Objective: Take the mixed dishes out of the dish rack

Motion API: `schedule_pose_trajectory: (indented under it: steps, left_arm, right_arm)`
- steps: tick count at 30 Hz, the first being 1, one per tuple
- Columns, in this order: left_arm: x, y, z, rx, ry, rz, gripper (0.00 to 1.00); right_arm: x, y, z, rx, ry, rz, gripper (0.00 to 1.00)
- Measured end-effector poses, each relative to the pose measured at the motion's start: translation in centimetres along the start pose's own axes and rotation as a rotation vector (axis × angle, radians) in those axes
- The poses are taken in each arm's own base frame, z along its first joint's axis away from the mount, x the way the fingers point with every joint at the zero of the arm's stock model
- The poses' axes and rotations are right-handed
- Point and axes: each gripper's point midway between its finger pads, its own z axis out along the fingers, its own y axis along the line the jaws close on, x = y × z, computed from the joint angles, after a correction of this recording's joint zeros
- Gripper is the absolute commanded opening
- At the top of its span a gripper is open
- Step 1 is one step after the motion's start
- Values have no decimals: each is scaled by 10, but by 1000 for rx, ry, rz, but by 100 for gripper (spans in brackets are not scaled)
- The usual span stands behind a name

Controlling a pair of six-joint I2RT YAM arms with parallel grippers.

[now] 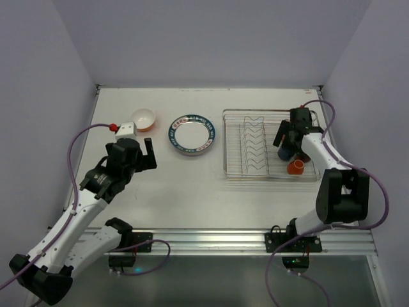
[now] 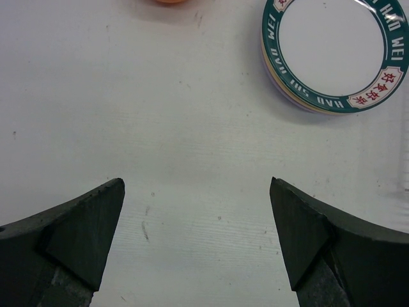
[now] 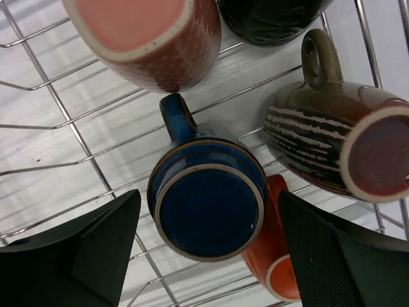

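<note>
Right pincer (image 3: 209,194) hangs open over the blue mug (image 3: 208,224) at the dish rack's (image 1: 225,144) right end. The mug is crowded by a pink mug (image 3: 147,38), a striped mug (image 3: 332,147) and an orange mug (image 3: 275,268). Left pincer (image 2: 198,192) is spread wide above bare bench (image 2: 192,115), with the plate stack (image 1: 192,133) to its far right.

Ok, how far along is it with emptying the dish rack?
Done: the bowl and the stack of plates sit on the table, and the rack's plate slots look bare. In hand: the right gripper is open around the blue mug, not closed on it; the left gripper hangs open over the table. Left: five mugs in the rack: that blue one, the red mug, black mug, striped brown mug and orange mug.
</note>
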Motion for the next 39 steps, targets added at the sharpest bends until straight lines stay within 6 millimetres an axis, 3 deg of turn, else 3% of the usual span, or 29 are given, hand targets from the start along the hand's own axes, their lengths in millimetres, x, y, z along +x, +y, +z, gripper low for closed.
schedule_pose_trajectory:
  steps: [8, 13, 16, 17, 22, 30, 33, 36, 39]
  left_arm:
    - [0, -2, 0, 5, 1, 4, 100]
    - [2, -2, 1, 3, 7, 8, 100]
    - [2, -2, 2, 2, 10, 9, 100]
    - [2, -2, 2, 1, 10, 9, 100]
    - [2, -1, 2, -2, 8, 9, 100]
    - [-3, 0, -4, 8, -19, -3, 100]
    - [-6, -5, -11, 47, -33, -15, 100]
    - [-7, -30, -19, 191, -21, -50, 100]
    - [-20, -90, -35, 531, -75, -156, 100]
  right_arm:
    - [8, -1, 18, 24, 36, -9, 82]
    - [8, 0, 22, 27, 36, -10, 56]
    - [7, 1, 22, 23, 33, -8, 48]
    - [7, 1, 22, 21, 32, -8, 34]
    - [-1, 4, 9, -10, 3, 2, 23]
    - [-38, 15, -60, -161, -177, 47, 10]
    - [-42, 31, -96, -317, -238, 50, 7]
    - [-33, 66, -145, -611, -286, 38, 3]
    - [-18, 107, -197, -930, -321, 1, 2]
